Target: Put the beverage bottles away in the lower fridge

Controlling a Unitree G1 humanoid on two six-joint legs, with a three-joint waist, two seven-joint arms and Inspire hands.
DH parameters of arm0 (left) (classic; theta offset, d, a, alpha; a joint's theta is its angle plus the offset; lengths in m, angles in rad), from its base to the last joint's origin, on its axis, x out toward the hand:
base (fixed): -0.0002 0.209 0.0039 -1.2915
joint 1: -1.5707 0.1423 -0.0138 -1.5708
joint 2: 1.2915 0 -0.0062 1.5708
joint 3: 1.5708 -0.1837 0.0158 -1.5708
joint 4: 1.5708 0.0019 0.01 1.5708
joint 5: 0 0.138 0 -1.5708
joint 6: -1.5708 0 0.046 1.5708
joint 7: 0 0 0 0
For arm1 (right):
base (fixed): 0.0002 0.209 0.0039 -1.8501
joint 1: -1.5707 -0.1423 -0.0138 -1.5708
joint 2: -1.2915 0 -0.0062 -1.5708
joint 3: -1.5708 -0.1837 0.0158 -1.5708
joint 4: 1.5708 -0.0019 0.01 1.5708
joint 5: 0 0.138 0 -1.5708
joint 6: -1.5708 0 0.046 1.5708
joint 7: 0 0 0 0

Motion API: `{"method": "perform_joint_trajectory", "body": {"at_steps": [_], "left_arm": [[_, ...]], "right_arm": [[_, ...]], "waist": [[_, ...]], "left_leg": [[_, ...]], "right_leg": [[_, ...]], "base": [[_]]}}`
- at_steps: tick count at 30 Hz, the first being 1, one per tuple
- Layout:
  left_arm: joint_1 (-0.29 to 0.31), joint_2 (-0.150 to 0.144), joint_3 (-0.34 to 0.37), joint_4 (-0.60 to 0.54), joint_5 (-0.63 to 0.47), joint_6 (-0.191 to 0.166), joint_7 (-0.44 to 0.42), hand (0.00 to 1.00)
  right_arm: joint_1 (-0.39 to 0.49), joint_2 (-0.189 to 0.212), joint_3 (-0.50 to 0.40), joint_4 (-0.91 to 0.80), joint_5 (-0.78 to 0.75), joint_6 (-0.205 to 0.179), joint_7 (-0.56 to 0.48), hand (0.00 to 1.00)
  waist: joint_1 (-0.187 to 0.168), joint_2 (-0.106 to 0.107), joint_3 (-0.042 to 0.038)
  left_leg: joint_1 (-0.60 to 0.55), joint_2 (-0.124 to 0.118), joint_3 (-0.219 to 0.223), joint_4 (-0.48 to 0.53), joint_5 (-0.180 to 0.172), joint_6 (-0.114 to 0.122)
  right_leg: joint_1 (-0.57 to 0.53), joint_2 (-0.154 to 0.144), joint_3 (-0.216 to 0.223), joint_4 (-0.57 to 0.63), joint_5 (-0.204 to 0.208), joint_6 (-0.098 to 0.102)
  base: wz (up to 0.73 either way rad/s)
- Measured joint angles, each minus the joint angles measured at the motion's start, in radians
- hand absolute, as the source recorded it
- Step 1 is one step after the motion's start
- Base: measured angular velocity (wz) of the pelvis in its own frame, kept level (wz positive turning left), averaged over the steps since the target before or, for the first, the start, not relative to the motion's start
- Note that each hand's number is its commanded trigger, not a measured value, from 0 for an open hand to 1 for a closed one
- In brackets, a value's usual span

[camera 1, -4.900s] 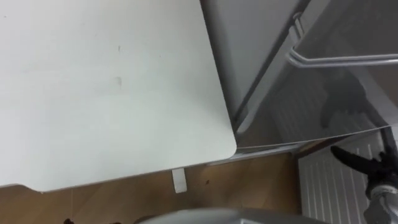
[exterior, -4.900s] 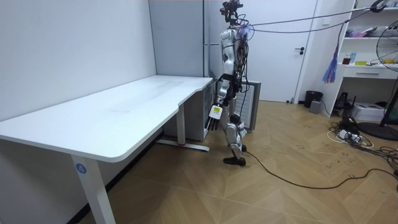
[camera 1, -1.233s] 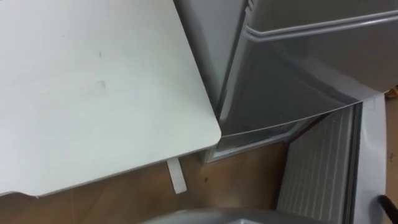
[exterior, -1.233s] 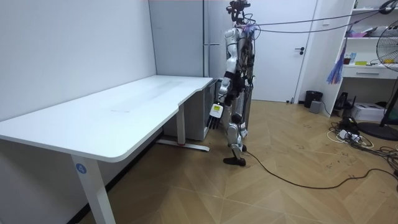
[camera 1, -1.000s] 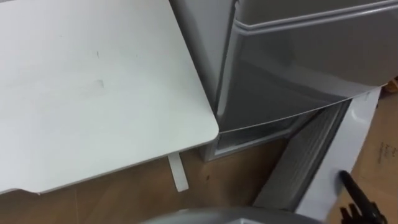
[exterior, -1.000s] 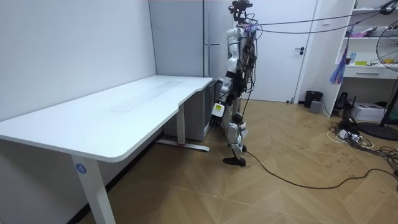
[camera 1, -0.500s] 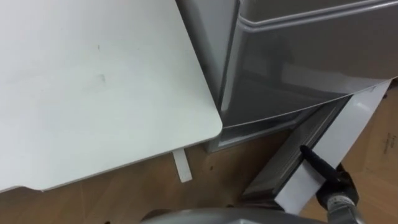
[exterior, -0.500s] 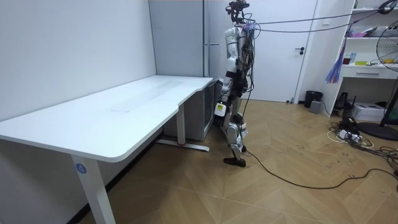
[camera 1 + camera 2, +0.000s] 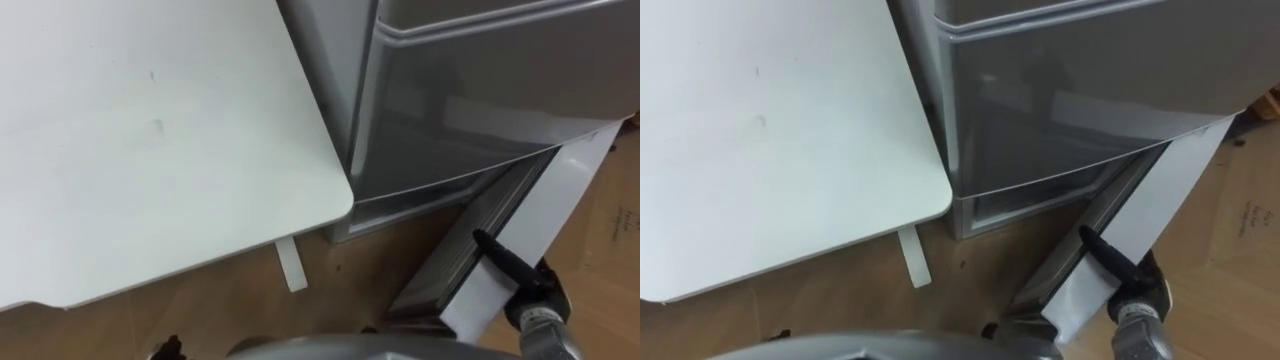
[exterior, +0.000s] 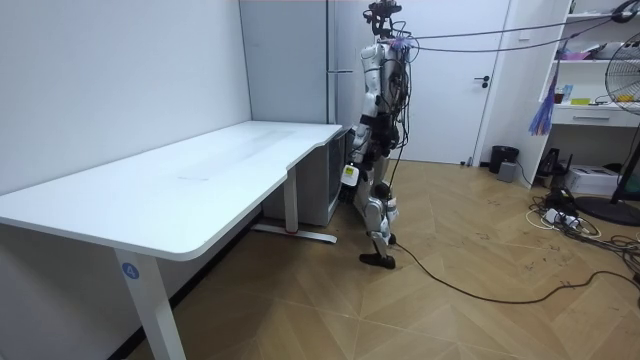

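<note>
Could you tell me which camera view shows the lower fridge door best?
Right eye view: the open lower fridge door sits well in frame, right hand against it. The left eye view pushes it to the edge; the room view has the robot blocking it.

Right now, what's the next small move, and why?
Probably push the lower fridge door shut with the right hand: it rests against the door's edge, and the door stands still partly open, angled across the compartment's front.

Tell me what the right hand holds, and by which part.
Nothing: the right hand lays a straight finger on the lower fridge door, at its edge.
</note>
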Motion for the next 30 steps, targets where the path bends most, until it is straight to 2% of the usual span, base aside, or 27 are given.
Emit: {"method": "perform_joint_trajectory", "body": {"at_steps": [10,12,15,17,20,22,23,24,26,30], "left_arm": [[0.011,0.009,-0.03,-0.019,0.002,-0.001,0.013,0.0],[0.01,0.01,-0.041,-0.027,0.003,0.001,0.017,0.0],[0.0,0.012,-0.061,-0.038,0.002,0.003,0.017,0.0],[-0.002,0.026,-0.116,-0.036,0.023,0.022,0.015,0.0],[-0.003,0.023,-0.168,-0.034,0.059,0.05,-0.002,0.0],[-0.008,0.013,-0.196,-0.032,0.077,0.063,-0.029,0.0],[-0.008,0.008,-0.216,-0.032,0.085,0.07,-0.045,0.0],[-0.009,0.005,-0.239,-0.031,0.087,0.074,-0.055,0.0],[-0.01,-0.007,-0.27,-0.031,0.089,0.081,-0.065,0.0],[-0.019,-0.022,-0.301,-0.033,0.089,0.088,-0.081,0.0]], "right_arm": [[-0.021,-0.001,0.039,0.051,0.062,-0.016,0.034,0.0],[-0.021,-0.004,0.068,0.042,0.103,-0.026,0.034,0.0],[-0.021,-0.005,0.095,0.037,0.119,-0.049,0.032,0.0],[-0.021,-0.007,0.198,-0.028,0.182,-0.063,0.014,0.0],[-0.025,-0.004,0.347,-0.153,0.266,-0.064,0.016,0.0],[-0.048,0.013,0.425,-0.206,0.294,-0.053,0.075,0.0],[-0.054,0.041,0.459,-0.229,0.34,-0.052,0.075,0.0],[-0.052,0.05,0.491,-0.221,0.356,-0.043,0.11,0.0],[-0.054,0.049,0.526,-0.224,0.363,-0.032,0.138,0.0],[-0.062,0.049,0.54,-0.224,0.363,-0.017,0.194,0.0]], "waist": [[0.006,-0.011,-0.002],[0.022,-0.013,-0.0032],[0.068,-0.016,-0.0026],[0.117,-0.02,-0.002],[0.126,-0.018,-0.0006],[0.135,-0.016,0.0007],[0.148,-0.013,0.0035],[0.145,-0.008,0.0071],[0.15,0.006,0.015],[0.159,0.024,0.018]], "left_leg": [[-0.011,0.0,0.0,0.004,0.001,0.001],[-0.021,0.001,0.005,0.003,0.001,0.001],[-0.031,0.002,0.003,0.005,0.001,0.001],[-0.03,0.007,-0.011,0.004,0.001,0.001],[-0.036,0.013,-0.026,0.005,0.002,-0.002],[-0.043,0.014,-0.044,0.006,0.006,-0.009],[-0.047,0.015,-0.053,0.012,0.008,-0.011],[-0.05,0.015,-0.063,0.017,0.009,-0.012],[-0.057,0.013,-0.068,0.021,0.012,-0.013],[-0.097,0.006,-0.078,0.02,0.028,-0.012]], "right_leg": [[-0.011,0.0,0.002,0.0,0.002,0.0],[-0.026,0.002,0.005,0.001,0.007,-0.002],[-0.048,0.005,0.004,0.002,0.021,-0.004],[-0.062,0.014,-0.006,0.002,0.038,-0.012],[-0.061,0.013,-0.036,0.003,0.039,-0.019],[-0.061,0.011,-0.053,0.003,0.038,-0.023],[-0.059,0.009,-0.062,0.002,0.038,-0.026],[-0.057,0.004,-0.073,0.003,0.037,-0.028],[-0.06,0.001,-0.079,0.005,0.038,-0.029],[-0.103,-0.008,-0.084,0.019,0.04,-0.034]], "base": [[-0.01],[-0.16],[-0.36],[-0.56],[0.04],[0.28],[0.22],[0.21],[0.12],[0.06]]}}
